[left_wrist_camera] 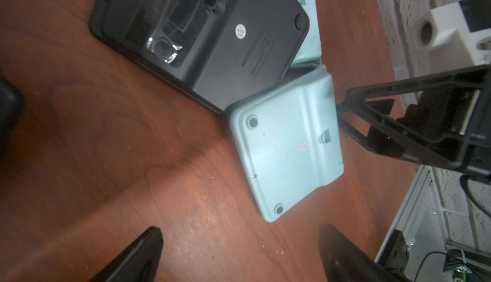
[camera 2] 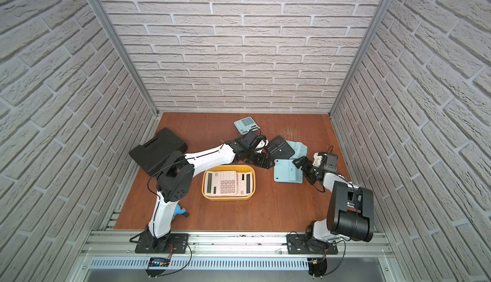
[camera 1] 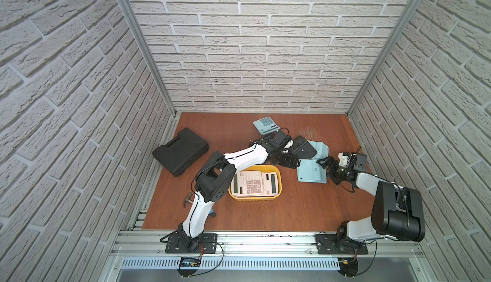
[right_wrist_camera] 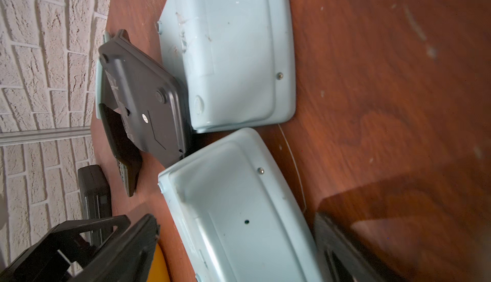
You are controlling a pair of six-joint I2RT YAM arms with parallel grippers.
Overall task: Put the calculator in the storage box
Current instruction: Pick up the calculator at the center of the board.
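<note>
A: Calculator [camera 1: 309, 173], where?
B: Blue, face down on the surface [camera 1: 292, 214], just right of the box [camera 1: 255, 197], outside it.
A: Held?
B: No. Right pincer [right_wrist_camera: 235, 227], released, seems to straddle its edge; left pincer [left_wrist_camera: 240, 230] hovers nearby, released, empty.

White brick-pattern walls [camera 1: 265, 54] enclose a reddish wooden floor [camera 1: 265, 214], perhaps scuffed.

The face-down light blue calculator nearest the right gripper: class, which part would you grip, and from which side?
Probably the light blue calculator by its raised thick end, coming from the right gripper side, jaws across its side edges. It lies flat, back up; its thin end offers little height, and the black calculator crowds it.
</note>
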